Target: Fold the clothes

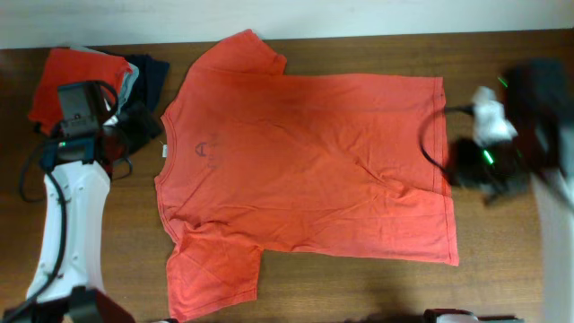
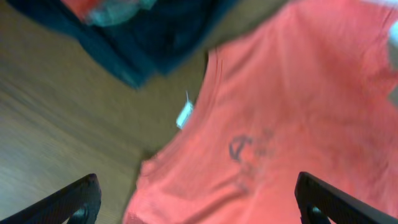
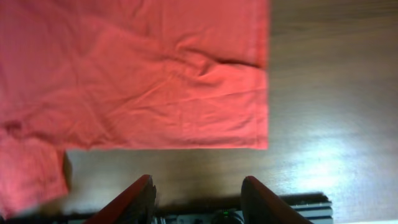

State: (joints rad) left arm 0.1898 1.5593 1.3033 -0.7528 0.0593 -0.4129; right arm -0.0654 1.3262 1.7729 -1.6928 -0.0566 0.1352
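Note:
One orange-red T-shirt (image 1: 305, 161) lies spread flat on the wooden table, collar to the left and hem to the right. My left gripper (image 1: 136, 126) hangs wide open just left of the collar. In the left wrist view its fingers (image 2: 78, 199) straddle the neckline, the white tag (image 2: 185, 115) and a faint chest print, and my left gripper (image 2: 198, 186) holds nothing. My right gripper (image 1: 462, 161) is blurred at the hem's right edge. In the right wrist view my right gripper (image 3: 198, 183) stands open over bare wood, just off the shirt's (image 3: 137, 74) hem corner.
A pile sits at the back left of the table: a folded orange-red shirt (image 1: 67, 81), a pale grey garment (image 1: 133, 82) and a dark navy garment (image 1: 154, 72), which also shows in the left wrist view (image 2: 155, 37). The table's (image 1: 502, 278) right side is bare wood.

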